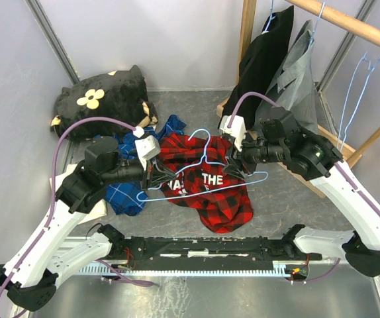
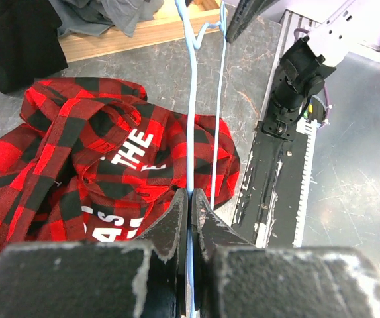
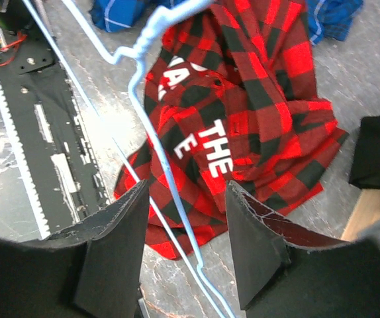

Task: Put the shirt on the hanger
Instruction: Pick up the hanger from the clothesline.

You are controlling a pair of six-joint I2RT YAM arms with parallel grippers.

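Note:
The red-and-black plaid shirt [image 1: 210, 192] with white lettering lies crumpled on the table between the arms; it also shows in the left wrist view [image 2: 110, 152] and the right wrist view [image 3: 256, 99]. The light-blue wire hanger [image 1: 203, 159] is held over it, hook pointing away. My left gripper [image 1: 157, 177] is shut on the hanger's wire [image 2: 193, 99] at its left end, jaws pinched on it [image 2: 191, 195]. My right gripper [image 1: 236, 165] is open [image 3: 187, 189] at the hanger's right side, and the wire [image 3: 171, 179] passes between its fingers without touching them.
A blue plaid shirt [image 1: 127, 192] lies left of the red one. A black cushion with pale flowers [image 1: 104, 99] sits at the back left. A wooden rack at the back right holds dark and grey garments [image 1: 276, 59] and spare hangers [image 1: 362, 73].

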